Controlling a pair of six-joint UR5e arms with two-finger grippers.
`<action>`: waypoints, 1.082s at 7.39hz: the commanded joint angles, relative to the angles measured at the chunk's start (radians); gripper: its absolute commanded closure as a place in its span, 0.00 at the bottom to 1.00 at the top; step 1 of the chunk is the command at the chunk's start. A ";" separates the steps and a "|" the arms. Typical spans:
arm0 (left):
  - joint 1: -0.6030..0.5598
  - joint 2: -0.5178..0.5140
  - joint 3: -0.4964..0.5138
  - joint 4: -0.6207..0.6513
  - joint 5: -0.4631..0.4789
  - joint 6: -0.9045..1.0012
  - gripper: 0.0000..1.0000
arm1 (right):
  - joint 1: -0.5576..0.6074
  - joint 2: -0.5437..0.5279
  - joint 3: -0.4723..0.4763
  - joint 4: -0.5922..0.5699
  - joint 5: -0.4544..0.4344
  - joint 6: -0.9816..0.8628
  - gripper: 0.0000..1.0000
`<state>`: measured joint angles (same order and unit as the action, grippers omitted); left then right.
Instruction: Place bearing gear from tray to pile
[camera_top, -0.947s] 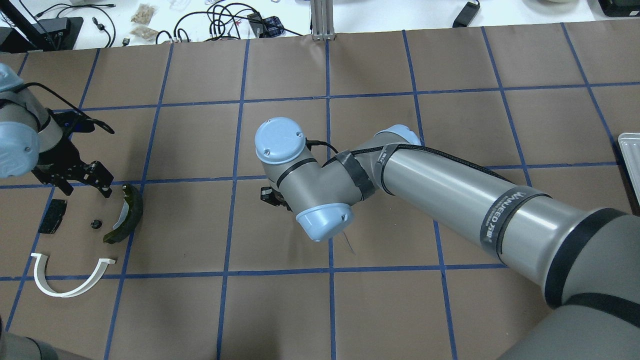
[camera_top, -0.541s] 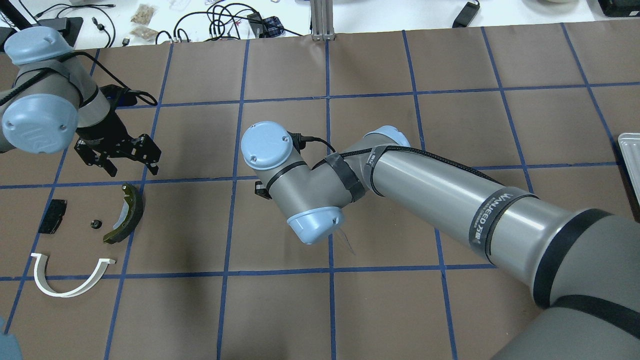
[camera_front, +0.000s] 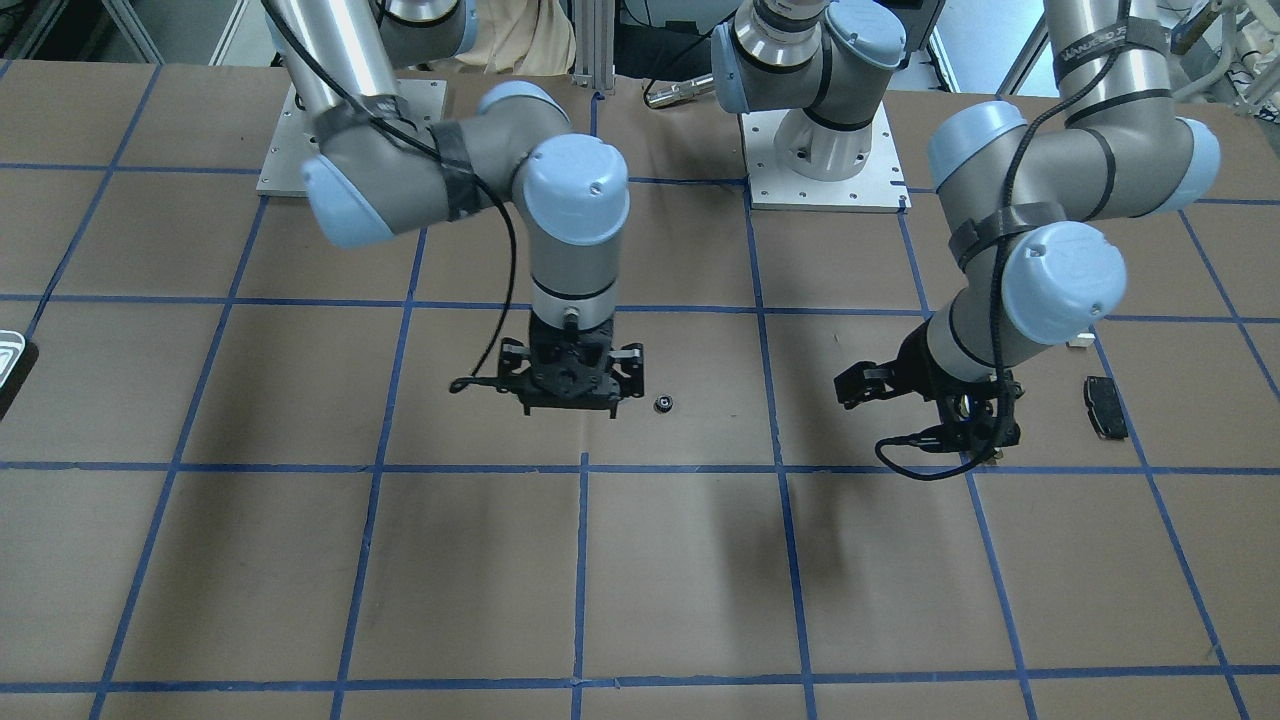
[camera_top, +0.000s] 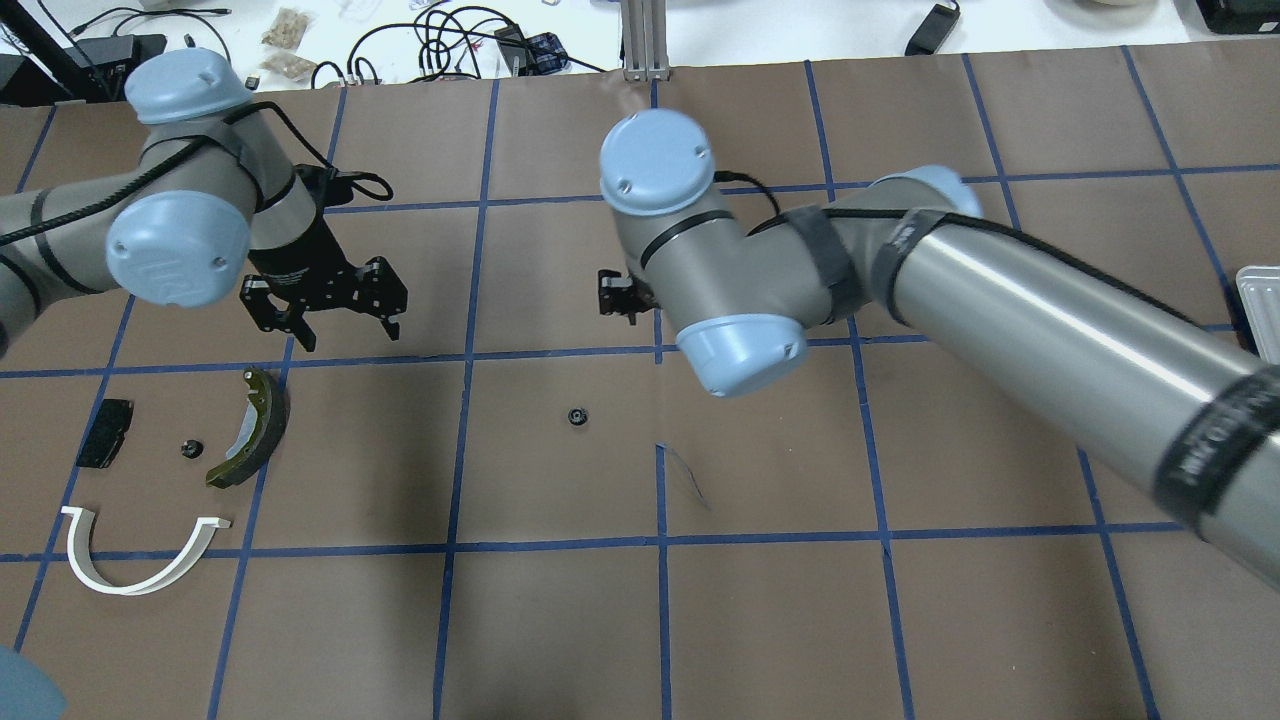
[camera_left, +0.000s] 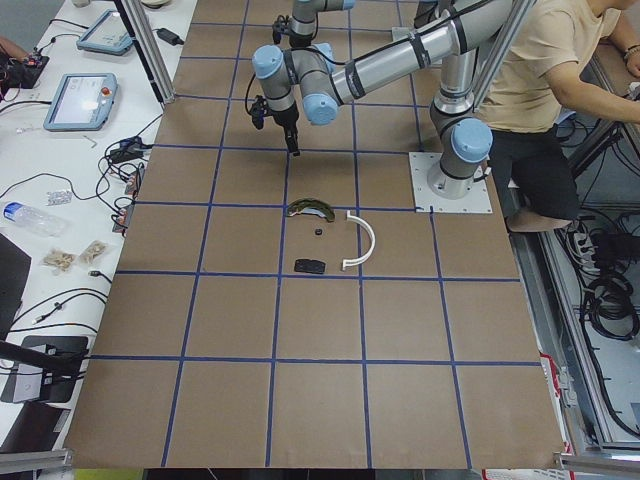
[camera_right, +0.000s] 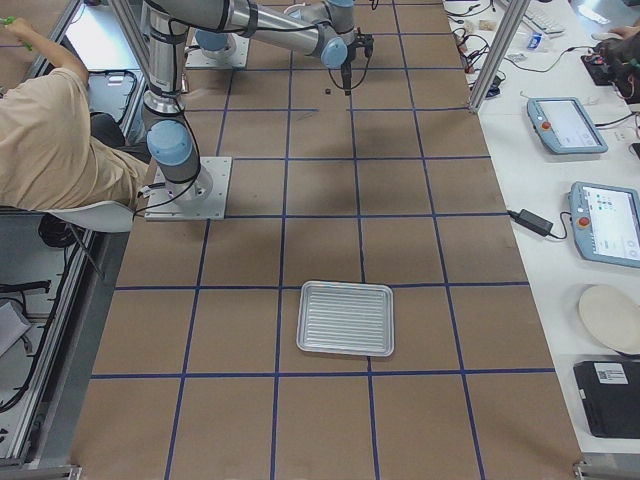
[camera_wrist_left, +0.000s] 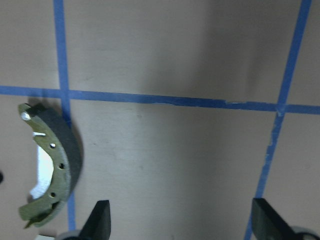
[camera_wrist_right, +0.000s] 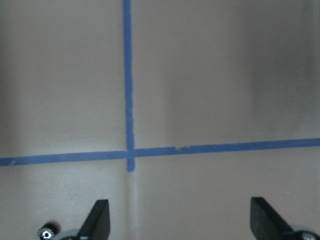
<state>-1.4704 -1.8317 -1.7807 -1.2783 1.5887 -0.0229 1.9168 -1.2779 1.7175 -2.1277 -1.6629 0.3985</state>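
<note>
Overhead exterior view: bearing gear (camera_top: 576, 416) lies alone on table (camera_top: 760, 620), well apart from pile (camera_top: 104, 433).
Right pincer (camera_front: 571, 407): spread, empty, near gear.
Left pincer (camera_top: 350, 338): spread, empty, near brake shoe (camera_top: 262, 430).
Small black part (camera_top: 188, 449) in pile: possibly another gear.

The tray (camera_right: 345, 318) lies flat on the brown tabletop (camera_right: 320, 440), silver and ridged, with rounded corners, set across a line of the blue tape grid in the near half. Well beyond it, at the far end, the right arm (camera_right: 265, 22) reaches out over the tabletop from its base (camera_right: 186, 172). Its right tool (camera_right: 346, 84) hangs pointing down, too small from here to tell how its jaws stand. A tiny dark bearing gear (camera_right: 328, 91) sits on the tabletop just beside the tool's tip. A person in a beige shirt (camera_right: 45, 140) sits at the left edge. Handheld screens (camera_right: 566, 125) rest on the white bench (camera_right: 520, 170) along the right.
</note>
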 joint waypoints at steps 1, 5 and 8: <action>-0.208 -0.058 -0.005 0.130 -0.016 -0.215 0.00 | -0.167 -0.167 -0.010 0.181 0.006 -0.087 0.00; -0.368 -0.176 -0.013 0.229 -0.016 -0.391 0.00 | -0.312 -0.244 -0.161 0.466 0.049 -0.303 0.00; -0.384 -0.167 -0.060 0.231 -0.018 -0.375 0.00 | -0.309 -0.244 -0.223 0.519 0.049 -0.493 0.00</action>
<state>-1.8501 -2.0042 -1.8092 -1.0496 1.5704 -0.4042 1.6099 -1.5221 1.5077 -1.6252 -1.6193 0.0076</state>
